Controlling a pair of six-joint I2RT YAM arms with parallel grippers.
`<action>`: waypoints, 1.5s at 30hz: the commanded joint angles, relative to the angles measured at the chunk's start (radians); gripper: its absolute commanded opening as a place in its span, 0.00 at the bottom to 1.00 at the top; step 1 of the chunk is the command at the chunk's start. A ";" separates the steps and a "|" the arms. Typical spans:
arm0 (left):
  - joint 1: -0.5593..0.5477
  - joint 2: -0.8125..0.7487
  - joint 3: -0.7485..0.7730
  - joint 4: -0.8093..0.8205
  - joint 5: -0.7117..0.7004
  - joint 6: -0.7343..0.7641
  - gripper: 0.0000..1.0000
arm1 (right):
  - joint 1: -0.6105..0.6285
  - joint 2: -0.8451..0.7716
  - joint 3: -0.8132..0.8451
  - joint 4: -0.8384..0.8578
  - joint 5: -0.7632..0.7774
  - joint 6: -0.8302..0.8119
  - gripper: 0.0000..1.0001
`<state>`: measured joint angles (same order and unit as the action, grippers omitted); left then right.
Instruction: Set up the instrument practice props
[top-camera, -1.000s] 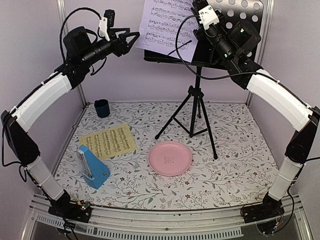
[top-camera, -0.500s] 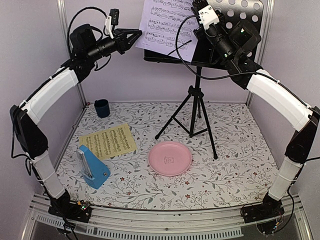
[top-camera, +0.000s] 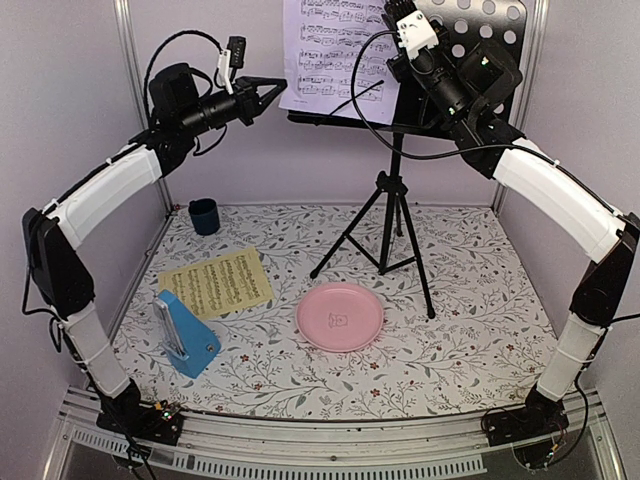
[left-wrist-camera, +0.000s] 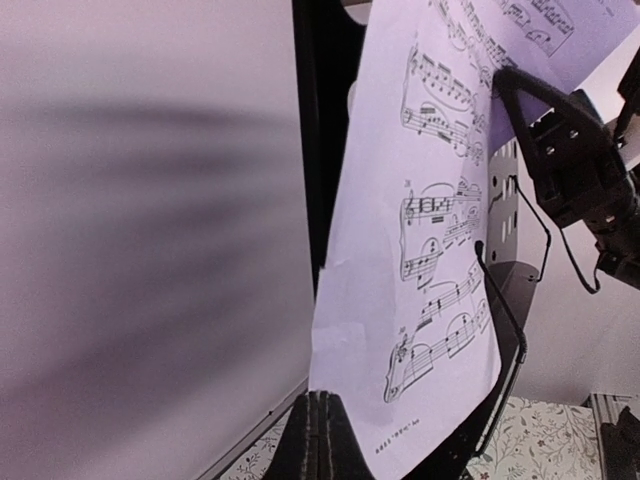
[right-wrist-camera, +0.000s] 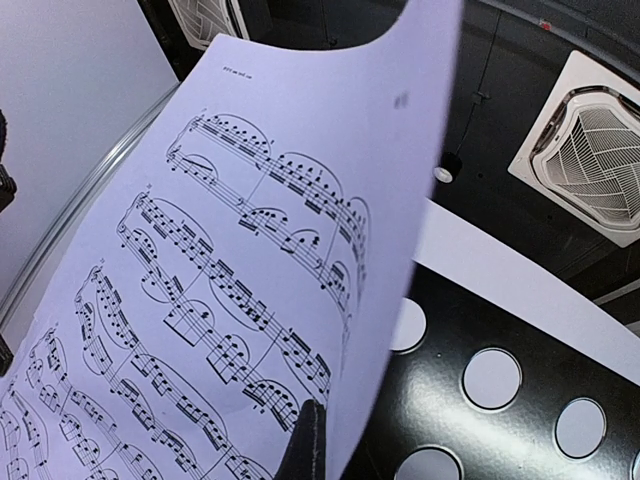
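The lilac sheet (top-camera: 335, 50) hangs against the stand (top-camera: 390, 200) desk, far centre, above the worktop. The right claw (right-wrist-camera: 305, 440) grasps its right edge. The left claw (left-wrist-camera: 317, 435) is clenched at the lower left corner; whether it pinches paper cannot be told. The sheet is probably light, limp and easily creased: hold the margins and avoid opposing pulls.
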<state>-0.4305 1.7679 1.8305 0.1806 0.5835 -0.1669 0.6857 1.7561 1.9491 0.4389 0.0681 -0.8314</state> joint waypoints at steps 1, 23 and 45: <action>0.007 -0.050 -0.043 0.045 0.008 -0.013 0.00 | -0.009 -0.001 0.014 0.034 0.010 -0.006 0.01; 0.004 -0.100 -0.132 0.073 -0.004 -0.020 0.30 | -0.008 -0.023 -0.006 0.065 0.014 0.001 0.58; 0.007 -0.308 -0.357 -0.058 -0.397 0.015 0.92 | 0.029 -0.218 -0.208 0.091 0.028 0.080 0.99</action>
<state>-0.4309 1.5116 1.5291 0.2131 0.3496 -0.1761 0.7044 1.6161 1.7840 0.5022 0.0731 -0.7994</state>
